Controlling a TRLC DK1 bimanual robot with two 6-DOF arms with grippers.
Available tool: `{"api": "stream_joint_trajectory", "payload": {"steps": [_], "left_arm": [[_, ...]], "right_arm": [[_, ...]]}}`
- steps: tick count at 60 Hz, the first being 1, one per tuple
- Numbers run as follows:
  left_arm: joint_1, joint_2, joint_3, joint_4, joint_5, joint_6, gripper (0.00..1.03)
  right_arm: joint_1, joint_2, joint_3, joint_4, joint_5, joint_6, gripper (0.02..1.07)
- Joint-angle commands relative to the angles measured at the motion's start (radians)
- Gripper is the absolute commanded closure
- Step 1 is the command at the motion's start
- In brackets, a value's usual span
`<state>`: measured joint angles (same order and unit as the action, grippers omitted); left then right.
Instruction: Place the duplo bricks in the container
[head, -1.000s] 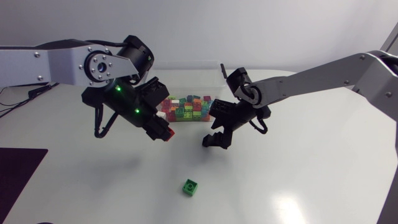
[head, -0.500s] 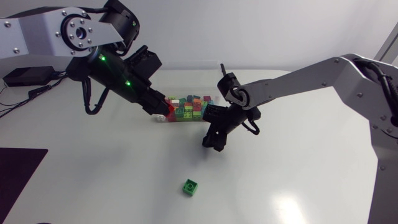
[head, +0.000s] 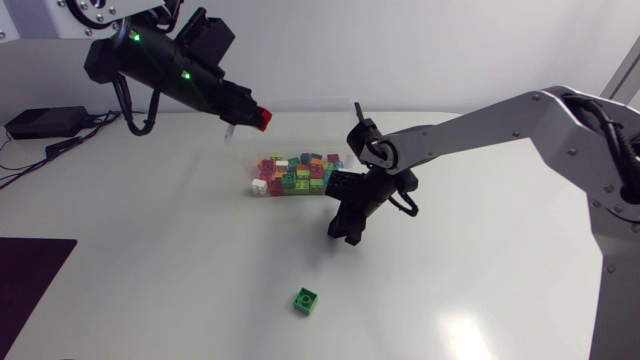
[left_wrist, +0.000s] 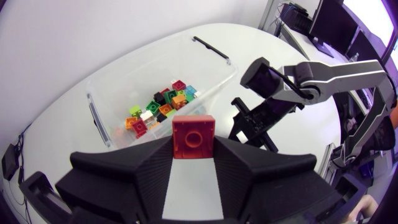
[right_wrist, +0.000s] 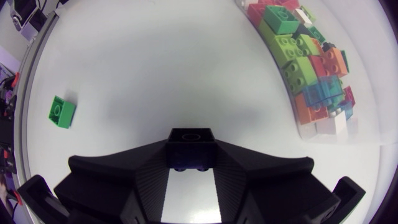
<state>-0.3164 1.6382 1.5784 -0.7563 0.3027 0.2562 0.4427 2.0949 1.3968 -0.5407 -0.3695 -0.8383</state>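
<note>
My left gripper hangs high above the table, near the left end of the clear container, and is shut on a red brick. In the left wrist view that red brick shows its hollow underside between the fingers, with the container and its coloured bricks below. My right gripper is low on the table just in front of the container's right end, shut on a dark brick. A green brick lies alone nearer the front, also seen as the green brick to the side of the right gripper.
The container's coloured bricks lie close beside the right gripper. A dark mat covers the table's front left corner. A black box with cables sits at the far left.
My left arm has risen and swung back to the left with the red brick. My right gripper has stayed low and shut on the dark brick.
</note>
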Motion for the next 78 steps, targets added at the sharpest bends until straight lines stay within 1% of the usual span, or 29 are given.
{"api": "stream_joint_trajectory", "payload": {"steps": [1,17,24,26,27,29,30,33,34,35,39,40,42,43,45,47,49,55,58,63,69,73,78], "left_arm": [[0.010,0.060,0.042,0.021,0.012,-0.038,0.69],[0.077,0.261,0.160,0.117,0.009,-0.114,0.66],[0.096,0.321,0.223,0.140,-0.020,-0.135,0.64],[0.099,0.334,0.238,0.155,-0.040,-0.143,0.61],[0.099,0.336,0.241,0.158,-0.050,-0.144,0.58],[0.099,0.336,0.241,0.164,-0.062,-0.146,0.48],[0.097,0.334,0.239,0.169,-0.071,-0.146,0.39],[0.096,0.322,0.226,0.176,-0.094,-0.143,0.20],[0.096,0.310,0.212,0.189,-0.096,-0.143,0.10],[0.096,0.302,0.203,0.196,-0.097,-0.143,0.05],[0.096,0.262,0.160,0.226,-0.097,-0.135,0.04],[0.094,0.221,0.111,0.265,-0.103,-0.124,0.04],[0.091,0.178,0.061,0.308,-0.112,-0.117,0.04],[0.091,0.132,0.003,0.368,-0.131,-0.115,0.04],[0.086,0.064,-0.074,0.460,-0.155,-0.110,0.04],[0.083,-0.005,-0.152,0.545,-0.198,-0.109,0.04],[0.077,-0.040,-0.193,0.581,-0.211,-0.103,0.04],[0.040,-0.166,-0.302,0.594,-0.249,-0.034,0.05],[0.033,-0.224,-0.357,0.611,-0.249,-0.012,0.05],[0.016,-0.304,-0.429,0.595,-0.249,0.037,0.05],[-0.007,-0.380,-0.511,0.554,-0.232,0.107,0.05],[-0.012,-0.429,-0.580,0.545,-0.209,0.143,0.05],[-0.035,-0.465,-0.644,0.492,-0.177,0.206,0.05]], "right_arm": [[-0.018,-0.076,-0.001,-0.030,0.003,0.002,0.86],[-0.029,-0.245,0.008,-0.120,0.000,0.042,0.86],[-0.025,-0.308,0.028,-0.151,-0.002,0.064,0.86],[-0.024,-0.322,0.039,-0.160,-0.003,0.071,0.86],[-0.024,-0.328,0.042,-0.163,-0.005,0.074,0.86],[-0.025,-0.337,0.053,-0.173,-0.006,0.081,0.86],[-0.025,-0.342,0.059,-0.173,-0.006,0.087,0.85],[-0.029,-0.354,0.079,-0.173,-0.009,0.107,0.85],[-0.030,-0.357,0.087,-0.173,-0.011,0.114,0.85],[-0.032,-0.358,0.094,-0.173,-0.011,0.120,0.85],[-0.036,-0.363,0.130,-0.166,-0.016,0.157,0.85],[-0.038,-0.365,0.137,-0.163,-0.019,0.166,0.85],[-0.039,-0.368,0.153,-0.156,-0.020,0.188,0.85],[-0.039,-0.368,0.157,-0.151,-0.022,0.196,0.85],[-0.038,-0.369,0.166,-0.133,-0.022,0.215,0.85],[-0.038,-0.369,0.180,-0.113,-0.022,0.242,0.85],[-0.038,-0.368,0.191,-0.096,-0.022,0.260,0.85],[-0.038,-0.337,0.240,-0.051,-0.020,0.315,0.85],[-0.038,-0.315,0.269,-0.041,-0.020,0.338,0.85],[-0.038,-0.269,0.326,-0.018,-0.019,0.377,0.85],[-0.039,-0.211,0.390,-0.004,-0.017,0.407,0.85],[-0.039,-0.176,0.426,0.012,-0.013,0.429,0.85],[-0.038,-0.128,0.470,0.033,-0.005,0.459,0.85]]}}
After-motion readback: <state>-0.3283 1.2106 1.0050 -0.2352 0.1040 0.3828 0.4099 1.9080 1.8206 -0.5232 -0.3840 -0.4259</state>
